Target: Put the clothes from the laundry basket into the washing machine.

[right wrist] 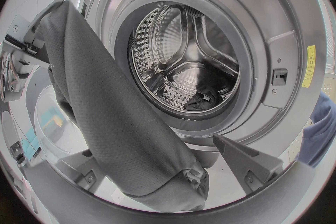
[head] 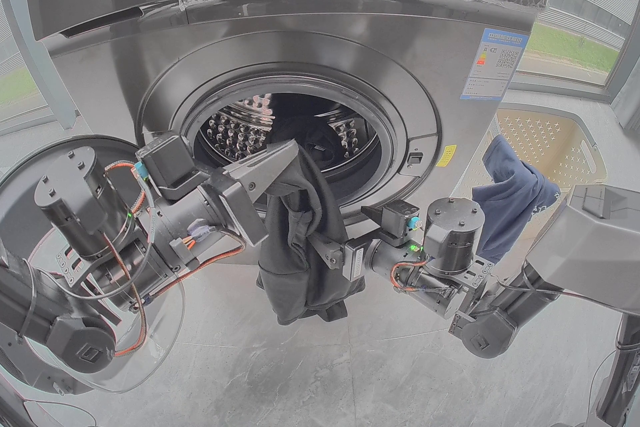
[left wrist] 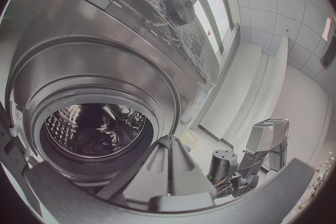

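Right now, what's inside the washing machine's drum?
One dark garment lies on the drum floor. The black garment hanging from the left gripper hides part of the opening from the head view.

Open washer (head: 293, 48) w/ black item (right wrist: 204, 97) in drum; dk grey garment (head: 303, 235) hung in front; blue garment (head: 510, 195) lay over basket (head: 567, 141) rim

The floor (head: 347, 368) is made of pale grey tiles with thin joints, and it looks smooth. The washing machine (head: 300, 41) stands on it, at the far side in the head view. The basket (head: 553, 141) is also on the floor, just beside the machine on the robot's right, tilted with its inside showing.
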Robot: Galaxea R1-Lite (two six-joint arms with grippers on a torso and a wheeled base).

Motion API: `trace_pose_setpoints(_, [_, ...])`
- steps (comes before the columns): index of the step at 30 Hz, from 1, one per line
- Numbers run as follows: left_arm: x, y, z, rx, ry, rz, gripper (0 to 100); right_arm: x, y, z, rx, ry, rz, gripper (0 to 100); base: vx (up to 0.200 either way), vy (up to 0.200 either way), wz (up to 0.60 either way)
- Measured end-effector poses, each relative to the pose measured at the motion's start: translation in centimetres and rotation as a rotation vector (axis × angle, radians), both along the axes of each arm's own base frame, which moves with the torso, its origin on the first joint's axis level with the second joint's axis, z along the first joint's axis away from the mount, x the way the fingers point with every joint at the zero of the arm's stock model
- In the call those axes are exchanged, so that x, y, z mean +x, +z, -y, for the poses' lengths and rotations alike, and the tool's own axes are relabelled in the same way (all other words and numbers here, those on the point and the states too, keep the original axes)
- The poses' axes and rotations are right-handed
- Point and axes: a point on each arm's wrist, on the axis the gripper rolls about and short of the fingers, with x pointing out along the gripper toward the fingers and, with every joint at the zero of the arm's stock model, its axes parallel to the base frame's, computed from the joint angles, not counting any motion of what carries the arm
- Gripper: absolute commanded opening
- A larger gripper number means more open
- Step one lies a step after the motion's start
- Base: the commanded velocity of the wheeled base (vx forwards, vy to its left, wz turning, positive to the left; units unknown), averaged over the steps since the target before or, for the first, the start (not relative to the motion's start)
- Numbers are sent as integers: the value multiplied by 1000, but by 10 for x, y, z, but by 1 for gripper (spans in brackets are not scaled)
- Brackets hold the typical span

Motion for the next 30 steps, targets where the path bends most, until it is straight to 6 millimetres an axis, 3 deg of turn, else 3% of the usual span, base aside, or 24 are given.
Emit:
trace_pose_setpoints(1, [0, 0, 0, 1, 0, 0, 0, 0, 0, -1, 6, 2, 7, 100, 0, 0, 0])
trace_pose_setpoints(2, [0, 0, 0, 0, 0, 0, 0, 0, 1, -1, 14, 4, 16, 0, 0, 0, 0])
trace_pose_setpoints(13, [0, 0, 0, 0, 0, 0, 0, -5, 3, 3, 14, 7, 16, 0, 0, 0, 0])
trace_pose_setpoints(25, [-1, -7, 2, 19, -19, -22, 0, -46, 52, 40, 65, 2, 75, 0, 0, 0, 0])
trace_pose_setpoints(26, [-1, -8, 2, 22, -24, -25, 100, -50, 57, 42, 73, 4, 84, 0, 0, 0, 0])
trace_pose_setpoints(30, [-1, -14, 5, 33, -33, -43, 100, -58, 70, 49, 98, 11, 112, 0, 0, 0, 0])
